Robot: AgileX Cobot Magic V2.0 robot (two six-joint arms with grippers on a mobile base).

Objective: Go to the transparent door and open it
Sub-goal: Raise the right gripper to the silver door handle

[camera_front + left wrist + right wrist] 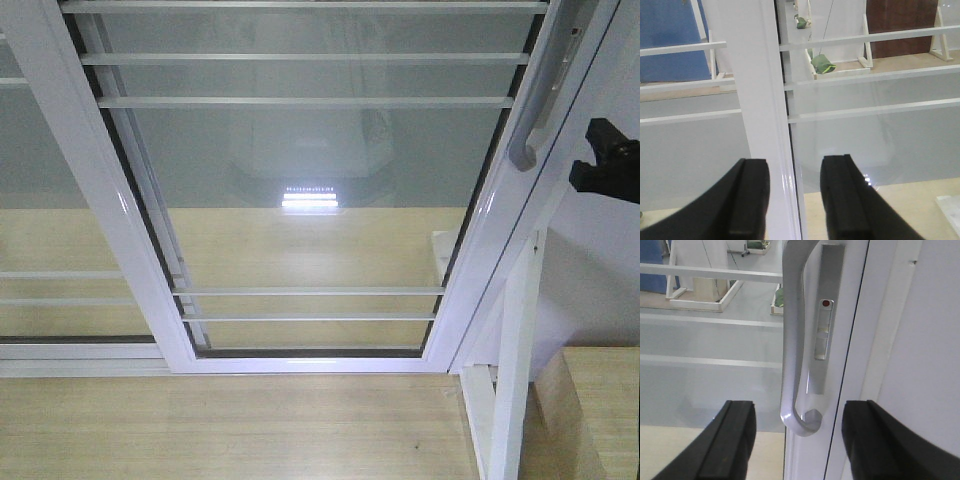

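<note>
Trouble is coming if the right gripper (801, 412), gaping open short of the grey handle (791, 340) on the glass door (300, 150), is closing too low and slipping off the bend.

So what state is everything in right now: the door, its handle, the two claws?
Door, looks shut, handle side against the frame.
Handle, not gripped.
Lock marker, shows red.
Left gripper, open, short of a white stile.
Right gripper, open, short of the handle.
</note>
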